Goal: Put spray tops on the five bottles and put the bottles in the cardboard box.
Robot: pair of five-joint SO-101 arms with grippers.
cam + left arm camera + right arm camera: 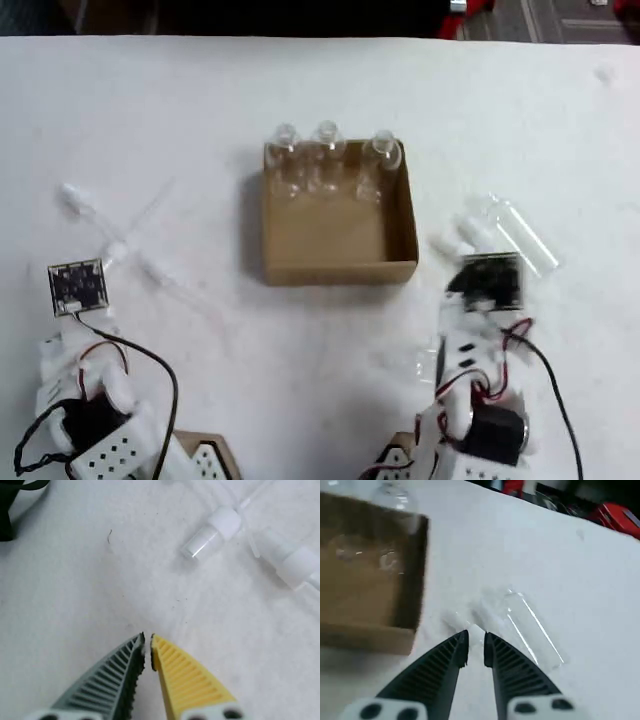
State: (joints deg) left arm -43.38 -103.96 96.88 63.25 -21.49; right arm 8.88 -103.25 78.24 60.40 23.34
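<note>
We are looking at three clear, round-shouldered bottles point(325, 150) standing upright in a row along the far wall of the open brown cardboard box point(340, 268), which is sitting mid-table. A fourth clear bottle point(522, 238) is lying on its side on the white table point(200, 100), to the right of the box. White-and-clear spray tops point(85, 205) are lying scattered well to the left of the box.

The right arm is reaching from the front edge. Its black right gripper point(476, 642) is pointing at the lying bottle, just short of it, with jaws only slightly parted and gripping nothing. The left arm is sitting at the front left. Its grey-and-yellow left gripper point(147, 645) is hanging over bare table, with jaws all but closed on nothing.

The left wrist view is showing us two spray tops close up, lying near each other beyond the fingertips, while the high view is showing them as faint shapes.
</note>
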